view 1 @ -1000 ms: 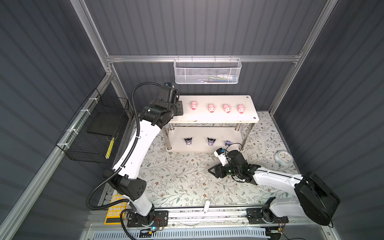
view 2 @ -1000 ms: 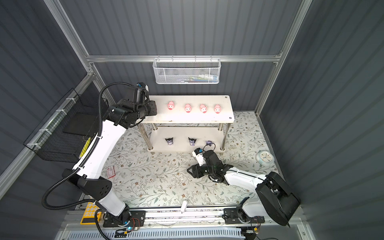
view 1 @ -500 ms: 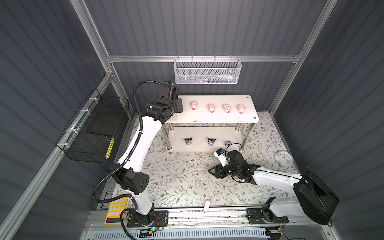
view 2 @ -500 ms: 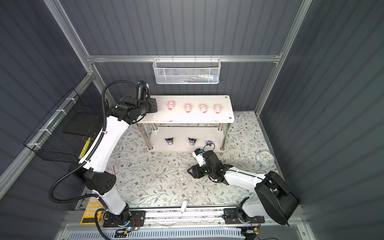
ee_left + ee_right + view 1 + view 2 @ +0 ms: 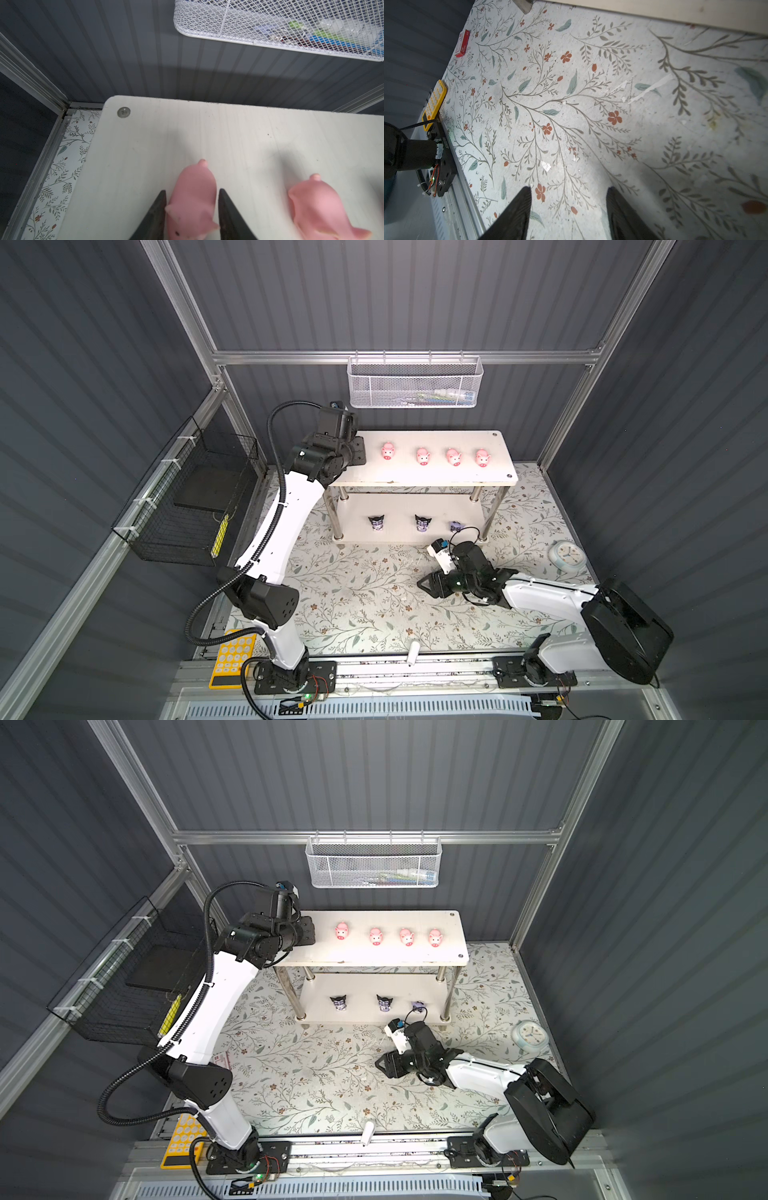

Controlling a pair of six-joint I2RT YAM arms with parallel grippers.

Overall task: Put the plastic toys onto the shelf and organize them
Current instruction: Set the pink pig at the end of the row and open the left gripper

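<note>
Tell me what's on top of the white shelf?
Four pink pigs in a row. The left pincer hides a fifth pig from above; its wrist view shows it.

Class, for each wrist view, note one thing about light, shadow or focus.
Left wrist view: the shelf is evenly lit, faint grey shadows lie beyond the pink pigs, and a broad dark band crosses the back wall. Right wrist view: the floral mat is sharp near the yellow keypad and blurs toward the shelf.

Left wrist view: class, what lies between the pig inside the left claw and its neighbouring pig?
One black finger of the left claw, then bare shelf board, seen in the left wrist view.
</note>
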